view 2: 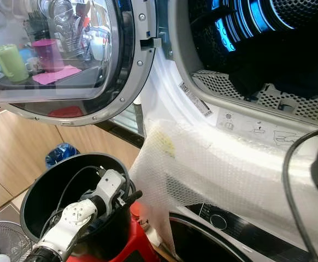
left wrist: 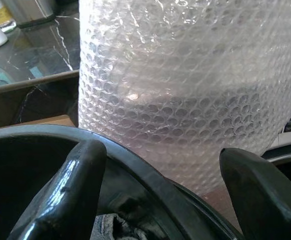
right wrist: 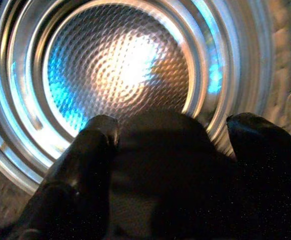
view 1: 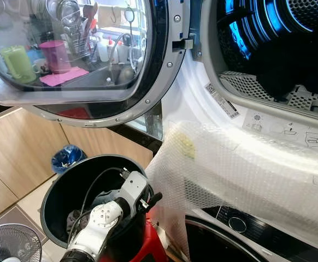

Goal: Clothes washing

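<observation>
Two pincers spread: left pincer (left wrist: 160, 195) over black basket (view 1: 60, 188) rim; right pincer (right wrist: 170, 165) inside drum (right wrist: 120, 65), dark garment (right wrist: 160, 145) between fingers.

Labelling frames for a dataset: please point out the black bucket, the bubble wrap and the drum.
Black bucket (view 1: 55, 188): left eye view, left rim.
Bubble wrap (view 1: 246, 174): left eye view, sheet's middle.
Drum (right wrist: 120, 65): right wrist view, dimpled back wall.

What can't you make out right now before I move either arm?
- Round black laundry bucket: contents mostly hidden by the left arm, head views.
- Right gripper: dark garment between fingers; grip unclear, right wrist view.
- Lower machine's dark door: cut off by the edge.
</observation>
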{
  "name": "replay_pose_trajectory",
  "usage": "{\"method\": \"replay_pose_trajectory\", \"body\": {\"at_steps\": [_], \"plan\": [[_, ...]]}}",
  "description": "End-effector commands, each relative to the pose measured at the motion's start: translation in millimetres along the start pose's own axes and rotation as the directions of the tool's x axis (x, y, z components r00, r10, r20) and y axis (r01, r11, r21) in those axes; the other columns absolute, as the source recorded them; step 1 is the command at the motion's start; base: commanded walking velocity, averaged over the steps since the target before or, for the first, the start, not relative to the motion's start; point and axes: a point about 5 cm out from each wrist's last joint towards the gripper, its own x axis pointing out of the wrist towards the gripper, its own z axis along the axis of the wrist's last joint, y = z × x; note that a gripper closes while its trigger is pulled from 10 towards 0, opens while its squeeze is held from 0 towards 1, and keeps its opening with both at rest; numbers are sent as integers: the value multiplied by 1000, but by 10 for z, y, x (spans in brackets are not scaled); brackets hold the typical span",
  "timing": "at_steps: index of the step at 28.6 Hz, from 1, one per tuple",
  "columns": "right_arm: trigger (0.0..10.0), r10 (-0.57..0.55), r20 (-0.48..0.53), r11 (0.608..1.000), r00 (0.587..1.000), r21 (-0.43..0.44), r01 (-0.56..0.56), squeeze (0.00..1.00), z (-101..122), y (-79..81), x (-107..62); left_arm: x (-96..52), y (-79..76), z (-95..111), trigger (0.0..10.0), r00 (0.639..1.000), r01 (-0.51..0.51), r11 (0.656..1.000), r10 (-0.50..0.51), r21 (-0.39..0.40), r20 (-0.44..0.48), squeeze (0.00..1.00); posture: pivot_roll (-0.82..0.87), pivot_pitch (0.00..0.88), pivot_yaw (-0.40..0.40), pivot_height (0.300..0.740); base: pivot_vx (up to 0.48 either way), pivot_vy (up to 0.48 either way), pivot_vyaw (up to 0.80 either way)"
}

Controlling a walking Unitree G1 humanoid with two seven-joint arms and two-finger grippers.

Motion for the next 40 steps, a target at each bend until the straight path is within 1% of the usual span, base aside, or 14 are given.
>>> {"method": "replay_pose_trajectory", "body": {"at_steps": [1, 6, 9, 14, 18, 20, 22, 24, 26, 27, 31, 36, 38, 40], "plan": [[10000, 6, 58, 999, 998, 39, -9, 0, 163, 8, -7, -16, 10, -2, 10000, 1000, 8, 1000, -8, 10, -13, 0, -73, 38, 108, 740, 0, 0, 0], [10000, 20, 92, 999, 996, 34, -23, 0, 208, 25, -12, -8, 0, 10, 10000, 1000, 18, 1000, -18, 13, -11, 0, -76, 37, 117, 740, 0, 0, 0], [10000, -21, 205, 995, 978, 98, 1, 0, 431, -50, -27, 4, 10, 29, 10000, 1000, 21, 1000, -20, 18, -6, 0, -69, 38, 117, 740, 0, 0, 0], [10000, -40, 304, 990, 952, 144, -4, 0, 584, -78, -58, -2, 11, 31, 10000, 1000, 18, 1000, -18, 17, -3, 0, -69, 40, 118, 740, 0, 0, 0], [10000, 40, 244, 974, 969, 208, -93, 0, 467, 27, -48, -7, -2, 28, 10000, 1000, 22, 1000, -22, 13, -4, 0, -72, 43, 124, 740, 0, 0, 0], [10000, 132, 210, 973, 969, 161, -167, 0, 360, 149, -57, -7, -11, 30, 10000, 1000, 24, 1000, -24, 13, -2, 0, -72, 43, 123, 740, 0, 0, 0], [10000, 133, 215, 972, 968, 162, -170, 0, 350, 155, -61, -5, -9, 33, 10000, 1000, 23, 1000, -23, 12, -2, 0, -74, 46, 123, 740, 0, 0, 0], [10000, 210, 224, 940, 952, 221, -260, 0, 343, 177, -98, -10, -3, 20, 10000, 1000, 20, 1000, -20, 11, -6, 0, -78, 49, 125, 740, 0, 0, 0], [10000, 219, 230, 934, 948, 231, -271, 0, 347, 178, -105, -11, -3, 19, 10000, 1000, 20, 1000, -20, 11, -6, 0, -78, 49, 125, 740, 0, 0, 0], [10000, 307, 257, 907, 916, 213, -363, 0, 327, 175, -240, -12, -7, 19, 10000, 1000, 20, 1000, -19, 11, -6, 0, -82, 47, 123, 740, 0, 0, 0], [10000, 427, 244, 848, 871, 226, -479, 0, 217, 117, -583, -18, -7, 24, 10000, 1000, 19, 1000, -19, 6, -2, 0, -92, 53, 124, 740, 0, 0, 0], [10000, 464, 231, 838, 855, 200, -508, 0, 138, -80, -1013, -38, -7, 21, 10000, 999, 46, 999, -45, 20, -5, 0, -106, 57, 130, 740, 0, 0, 0], [10000, 510, 240, 795, 826, 234, -559, 0, 116, -120, -1279, -50, -9, 20, 10000, 998, 56, 998, -56, 26, -3, 0, -106, 59, 126, 740, 0, 0, 0], [10000, 552, 250, 757, 795, 250, -604, 0, 85, -123, -1444, -58, -11, 27, 10000, 998, 69, 997, -69, 35, 1, 0, -103, 62, 122, 740, 0, 0, 0]]}}
